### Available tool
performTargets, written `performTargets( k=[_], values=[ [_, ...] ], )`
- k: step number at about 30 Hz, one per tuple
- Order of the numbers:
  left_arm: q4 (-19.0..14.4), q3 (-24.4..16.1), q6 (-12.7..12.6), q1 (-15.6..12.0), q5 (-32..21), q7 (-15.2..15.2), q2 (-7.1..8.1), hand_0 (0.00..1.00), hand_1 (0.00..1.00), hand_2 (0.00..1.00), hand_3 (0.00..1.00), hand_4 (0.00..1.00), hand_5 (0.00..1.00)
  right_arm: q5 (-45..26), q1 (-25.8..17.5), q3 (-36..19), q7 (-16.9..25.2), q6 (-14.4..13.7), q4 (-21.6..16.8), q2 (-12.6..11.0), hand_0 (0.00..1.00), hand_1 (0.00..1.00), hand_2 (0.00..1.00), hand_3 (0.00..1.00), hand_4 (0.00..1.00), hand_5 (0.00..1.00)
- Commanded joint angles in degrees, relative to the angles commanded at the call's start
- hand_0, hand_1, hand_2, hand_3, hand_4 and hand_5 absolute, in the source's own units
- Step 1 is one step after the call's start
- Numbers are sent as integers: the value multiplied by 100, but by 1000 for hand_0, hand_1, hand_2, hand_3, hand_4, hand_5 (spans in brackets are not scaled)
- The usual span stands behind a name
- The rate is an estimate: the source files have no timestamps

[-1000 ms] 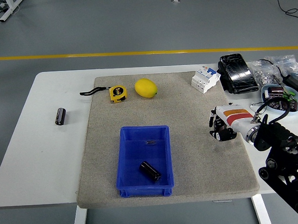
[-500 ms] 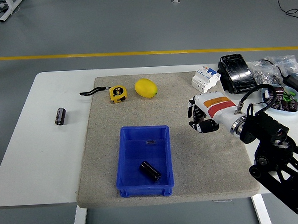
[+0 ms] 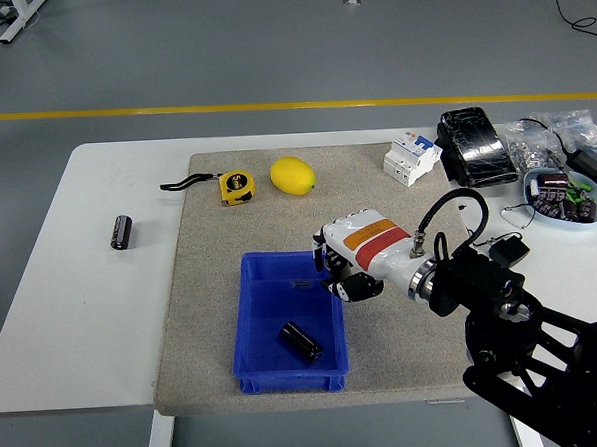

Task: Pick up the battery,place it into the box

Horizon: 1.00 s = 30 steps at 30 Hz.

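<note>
**Right hand at the bin's corner, one battery inside, one out on the table**

The right hand (image 3: 343,266) reaches in from the lower right and sits over the upper right corner of the blue bin (image 3: 252,331). Its fingers are curled under the white shell, and they look to be holding nothing, though the palm side is turned away and hard to read. Behind the wrist the black arm (image 3: 525,342) fills the lower right corner and runs off the picture's edge, covering part of the table there.

A dark battery (image 3: 300,342) lies tilted on the floor of the bin, near its right wall and apart from the hand. A second battery (image 3: 123,232) lies on the bare white table (image 3: 74,325) well to the left, off the grey mat (image 3: 416,358) that carries the bin.

Toward the far edge of the mat sit a yellow tape measure (image 3: 236,186) with its black strap trailing left, a lemon (image 3: 292,176) just beside it, and a white breaker (image 3: 411,157). On the table's right stand a black wrapped block (image 3: 475,147), some clear bags of small parts (image 3: 547,140) and a round dish (image 3: 567,191) of odds and ends; what the dish and bags contain is too small to make out.
</note>
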<state>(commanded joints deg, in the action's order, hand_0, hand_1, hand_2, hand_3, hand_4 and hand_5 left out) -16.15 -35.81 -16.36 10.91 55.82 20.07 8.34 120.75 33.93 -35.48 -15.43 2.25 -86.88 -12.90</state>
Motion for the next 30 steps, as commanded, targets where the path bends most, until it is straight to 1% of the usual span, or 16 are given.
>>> performTargets(
  k=[7, 8, 10, 13, 14, 19, 20, 25, 26, 30],
  values=[
    [-1, 17, -5, 6, -26, 2, 6, 567, 498, 600, 622, 618, 691, -79, -34, 234, 9, 7, 197, 92, 310, 315, 407, 436, 731, 77],
    [-2, 17, -7, -1, -34, 3, 6, 567, 493, 599, 625, 618, 690, -77, -48, 244, 10, 30, 218, 94, 298, 322, 416, 446, 717, 111],
    [-2, 12, -7, -12, -29, 9, 4, 567, 493, 599, 625, 618, 690, -81, -69, 262, 24, 82, 243, 93, 298, 322, 416, 446, 717, 111],
    [-6, -13, 7, -25, 23, 34, 5, 567, 493, 599, 625, 618, 690, -128, -93, 287, 61, 11, 260, 105, 298, 322, 416, 446, 717, 111],
    [-7, -17, 12, -30, 35, 40, 4, 569, 496, 604, 628, 619, 690, -144, -97, 292, 77, -18, 264, 114, 320, 428, 490, 487, 814, 332],
    [-12, -48, 31, -44, 115, 67, -3, 569, 496, 604, 628, 619, 690, -178, -93, 340, 134, -54, 286, 158, 320, 428, 490, 487, 814, 332],
    [-13, -54, 34, -45, 134, 68, -3, 575, 506, 604, 628, 619, 690, -189, -89, 355, 140, -51, 288, 161, 518, 478, 565, 530, 888, 389],
    [-13, -95, 57, -40, 232, 69, 0, 575, 506, 604, 628, 619, 690, -212, -58, 416, 145, -54, 294, 175, 518, 478, 565, 530, 888, 389],
    [-13, -98, 57, -41, 231, 67, 2, 581, 527, 604, 628, 619, 689, -213, -52, 425, 144, -58, 296, 178, 560, 491, 597, 541, 898, 394],
    [-11, -122, 67, -38, 255, 64, 9, 581, 527, 604, 628, 619, 689, -221, -22, 450, 149, -79, 300, 184, 560, 491, 597, 541, 898, 394]
  ],
)
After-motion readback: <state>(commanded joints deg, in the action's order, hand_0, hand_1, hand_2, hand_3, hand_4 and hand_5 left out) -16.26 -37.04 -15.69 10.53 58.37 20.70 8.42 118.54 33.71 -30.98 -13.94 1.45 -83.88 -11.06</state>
